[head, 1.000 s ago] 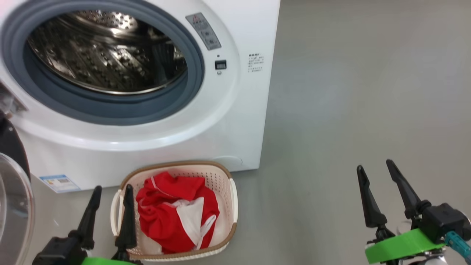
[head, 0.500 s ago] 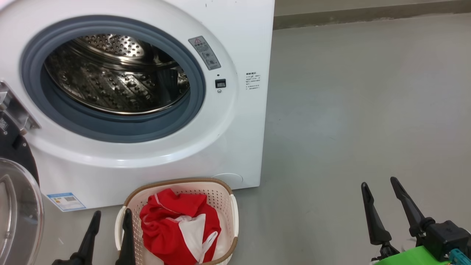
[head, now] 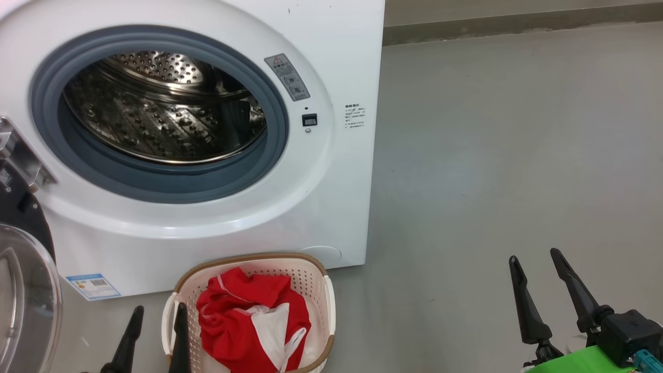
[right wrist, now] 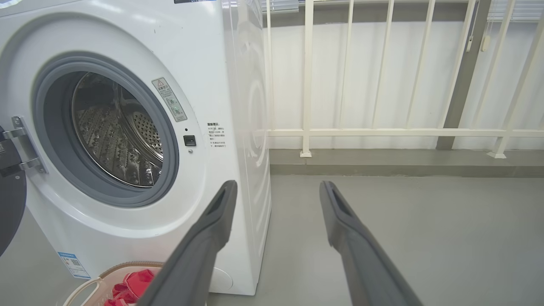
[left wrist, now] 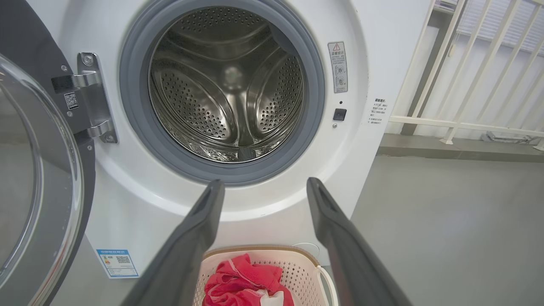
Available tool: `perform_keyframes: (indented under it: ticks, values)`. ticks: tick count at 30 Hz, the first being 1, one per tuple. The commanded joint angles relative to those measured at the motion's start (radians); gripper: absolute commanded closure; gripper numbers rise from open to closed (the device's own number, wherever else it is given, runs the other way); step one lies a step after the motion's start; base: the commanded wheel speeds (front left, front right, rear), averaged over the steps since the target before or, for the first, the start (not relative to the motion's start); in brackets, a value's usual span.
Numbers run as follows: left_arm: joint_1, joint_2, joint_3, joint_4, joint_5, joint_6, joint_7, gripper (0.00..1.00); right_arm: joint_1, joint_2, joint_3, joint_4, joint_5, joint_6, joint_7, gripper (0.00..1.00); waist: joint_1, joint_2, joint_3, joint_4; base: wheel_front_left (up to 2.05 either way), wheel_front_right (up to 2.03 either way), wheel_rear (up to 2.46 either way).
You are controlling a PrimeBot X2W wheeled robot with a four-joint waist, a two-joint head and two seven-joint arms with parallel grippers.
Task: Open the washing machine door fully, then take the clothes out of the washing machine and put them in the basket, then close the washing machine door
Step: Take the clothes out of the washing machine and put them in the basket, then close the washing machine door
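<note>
The white washing machine (head: 331, 197) (left wrist: 382, 51) (right wrist: 229, 63) stands with its steel drum (head: 166, 111) (left wrist: 227, 85) bare inside. Its door (head: 23, 295) (left wrist: 38, 178) hangs swung wide open at the left, black rim and clear glass bowl showing. On the floor before the machine sits the cream basket (head: 311, 282) (left wrist: 297, 265) (right wrist: 91, 284) holding the red and white clothes (head: 248, 321) (left wrist: 242, 282) (right wrist: 131, 282). My left gripper (head: 158, 311) (left wrist: 263, 187) is open and empty, just left of the basket. My right gripper (head: 536, 256) (right wrist: 276, 187) is open and empty over bare floor at the right.
Grey floor (head: 507, 155) stretches to the right of the machine. A cream railing (right wrist: 382, 131) (left wrist: 467, 123) on a low kerb runs along the back wall behind and right of the machine.
The camera has tilted up, so the whole scene has slid down the picture. Both grippers stay open and sit lower in the frame. Basket and clothes have not moved.
</note>
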State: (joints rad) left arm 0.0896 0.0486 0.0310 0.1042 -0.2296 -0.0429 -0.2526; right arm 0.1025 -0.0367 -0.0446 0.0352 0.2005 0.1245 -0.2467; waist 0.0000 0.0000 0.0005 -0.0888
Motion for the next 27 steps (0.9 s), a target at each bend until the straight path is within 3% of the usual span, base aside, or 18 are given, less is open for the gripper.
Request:
perform_keyframes:
  ticks: [1, 14, 27]
  values:
    - [-0.016, 0.014, 0.029, -0.021, 0.000, 0.009, -0.008, 0.00, -0.007, -0.013, 0.023, -0.028, -0.001, 0.006, -0.003, 0.00, 0.0000, 0.0000, 0.000, 0.000, 0.00, 0.00, 0.00]
    - [-0.023, 0.021, 0.024, -0.027, 0.000, 0.026, -0.008, 0.00, -0.009, -0.013, 0.027, -0.033, 0.001, 0.006, 0.000, 0.00, 0.0000, 0.0000, 0.010, 0.003, -0.19, 0.19, 0.00]
    - [-0.038, 0.025, 0.016, -0.049, -0.003, 0.035, -0.009, 0.00, -0.026, -0.013, 0.024, -0.042, -0.001, 0.006, 0.002, 0.00, 0.0000, 0.0000, 0.039, 0.006, -1.52, 1.52, 0.00]
